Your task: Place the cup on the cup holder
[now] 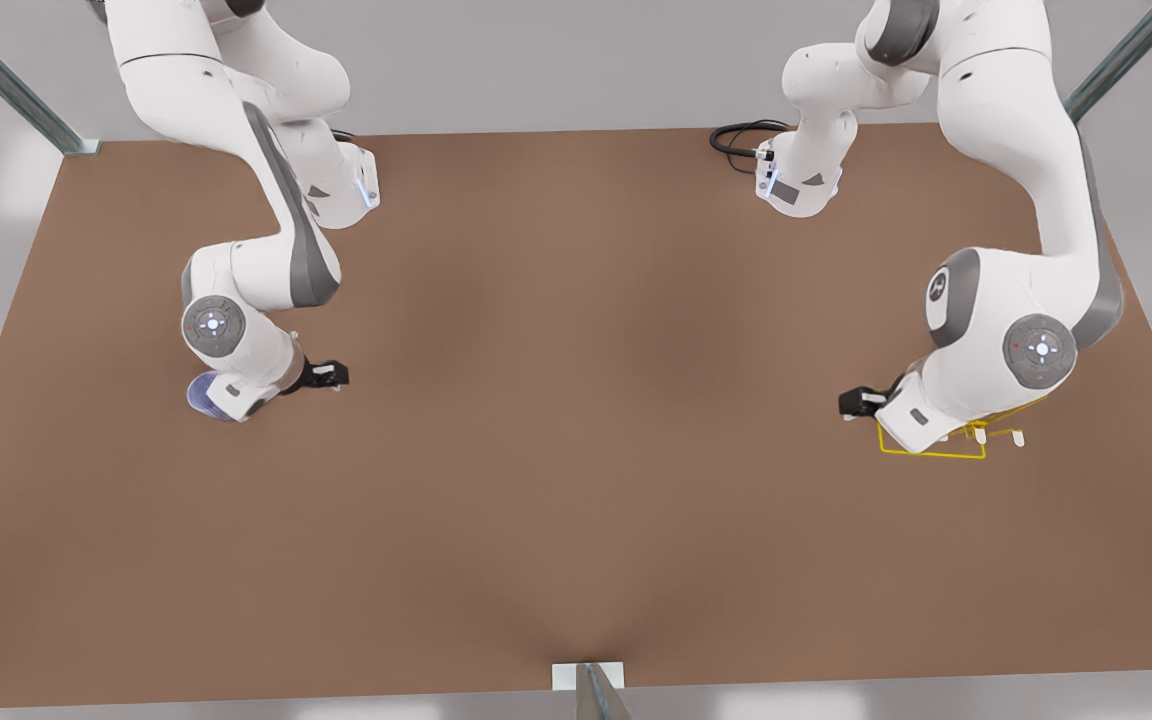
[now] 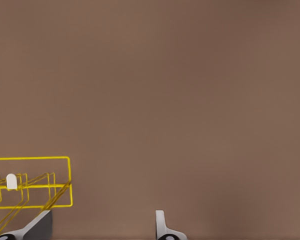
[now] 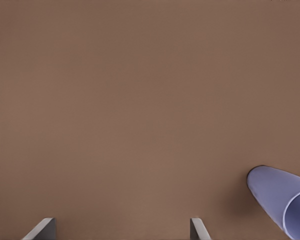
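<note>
The lavender-blue cup (image 1: pixel 202 394) sits on the brown table (image 1: pixel 576 450) at the front view's left, half hidden under a white robot hand (image 1: pixel 248 392). In the right wrist view the cup (image 3: pixel 276 196) is off to one side of my right gripper (image 3: pixel 121 226), which is open and holds nothing. The yellow wire cup holder (image 1: pixel 936 455) stands at the front view's right, partly covered by the other arm's hand (image 1: pixel 921 415). My left gripper (image 2: pixel 102 221) hovers open beside the cup holder (image 2: pixel 32 186), one white-tipped peg (image 2: pixel 11 181) showing.
Bare brown tabletop spreads between the two arms. A black cable (image 1: pixel 741 140) loops at the far edge by one arm's base. Metal frame posts (image 1: pixel 596 690) stand at the table's near edge and far corners.
</note>
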{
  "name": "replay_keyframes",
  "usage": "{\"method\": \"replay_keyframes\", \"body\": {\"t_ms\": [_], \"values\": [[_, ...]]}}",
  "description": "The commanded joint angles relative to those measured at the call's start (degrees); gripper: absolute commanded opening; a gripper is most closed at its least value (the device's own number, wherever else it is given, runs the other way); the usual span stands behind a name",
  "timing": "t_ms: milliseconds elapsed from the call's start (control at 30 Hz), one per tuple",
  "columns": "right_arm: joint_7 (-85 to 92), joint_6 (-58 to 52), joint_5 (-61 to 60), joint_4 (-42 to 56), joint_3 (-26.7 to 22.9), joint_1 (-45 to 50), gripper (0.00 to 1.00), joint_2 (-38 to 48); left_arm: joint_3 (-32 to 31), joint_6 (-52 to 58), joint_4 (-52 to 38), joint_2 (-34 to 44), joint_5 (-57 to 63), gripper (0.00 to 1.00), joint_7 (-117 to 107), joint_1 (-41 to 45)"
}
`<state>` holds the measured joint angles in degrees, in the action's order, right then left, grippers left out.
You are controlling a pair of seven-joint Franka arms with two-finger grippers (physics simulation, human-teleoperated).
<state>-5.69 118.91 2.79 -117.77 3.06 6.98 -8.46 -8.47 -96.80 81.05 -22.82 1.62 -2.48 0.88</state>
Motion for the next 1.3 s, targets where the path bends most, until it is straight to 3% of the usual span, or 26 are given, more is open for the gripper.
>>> {"method": "replay_keyframes", "body": {"t_ms": [0, 433, 500, 1000, 1067, 1133, 1200, 1267], "values": [[-7.2, 8.8, -0.1, -0.8, 0.1, -3.2, 1.00, -0.2, -0.1, -0.7, 0.0, -0.4, -0.1, 1.00, -1.0, 0.0], [4.2, 13.2, 3.4, -8.7, -0.4, -12.5, 1.00, -0.8, -0.1, -1.8, 0.9, -1.6, 0.2, 1.00, -1.8, 0.1], [4.4, 19.6, 5.9, -11.6, -0.4, -13.9, 1.00, -1.8, -0.1, -1.7, 0.9, -1.6, 0.2, 1.00, -1.8, 0.1], [7.2, 21.5, 6.5, -15.1, -0.5, -19.3, 0.98, -5.4, -0.6, -0.4, 1.1, 0.1, 0.4, 1.00, -2.5, 0.1], [8.8, 21.1, 6.5, -15.4, -0.5, -19.5, 0.87, -5.4, -0.7, -0.4, 1.1, 0.1, 0.4, 1.00, -2.5, 0.1], [8.9, 20.5, 6.5, -15.5, -0.5, -19.7, 0.42, -5.4, -0.6, -0.3, 1.1, 0.1, 0.4, 1.00, -2.5, 0.1], [8.9, 19.6, 6.5, -15.5, -0.5, -20.2, 0.24, -5.3, -0.6, -0.2, 1.1, 0.1, 0.4, 1.00, -2.5, 0.1], [9.6, 17.2, 6.5, -15.4, -0.5, -20.7, 0.21, -4.8, -0.7, 0.0, 1.0, 0.2, 0.4, 1.00, -2.5, 0.1]]}}
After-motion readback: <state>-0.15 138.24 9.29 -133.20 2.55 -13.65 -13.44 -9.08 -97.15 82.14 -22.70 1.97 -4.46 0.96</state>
